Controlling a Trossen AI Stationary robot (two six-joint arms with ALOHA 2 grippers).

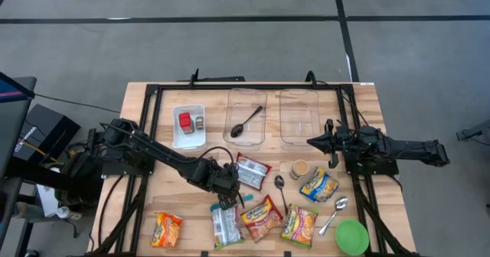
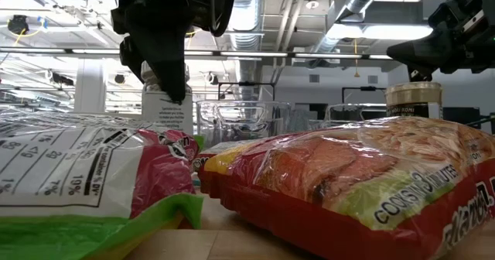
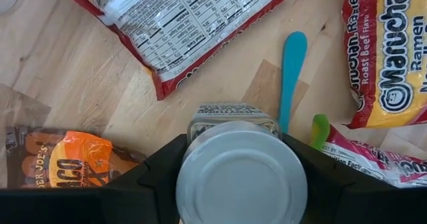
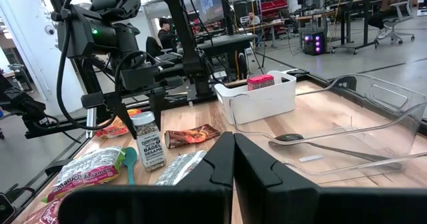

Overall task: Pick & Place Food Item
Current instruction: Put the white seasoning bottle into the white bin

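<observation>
Grasp done—left gripper (image 4: 145, 104) clamped on silver-lidded glass seasoning jar (image 4: 148, 140), still standing on the table beside the teal spoon (image 3: 291, 71); lifting and placing remain. Right gripper (image 1: 312, 141) idle, pressed together.

Spoon (image 1: 246, 122) in clear tray (image 1: 246, 116), left of 2nd tray (image 1: 298, 116).

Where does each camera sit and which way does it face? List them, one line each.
High view: overhead, straight down on the table; both arms show.
Low view: table height, level across ramen packets; left gripper holds the jar.
Left wrist view: down onto the jar lid, between own fingers.
Right wrist view: across the table; shut right gripper below.
Shared: both wrist views show the jar.
</observation>
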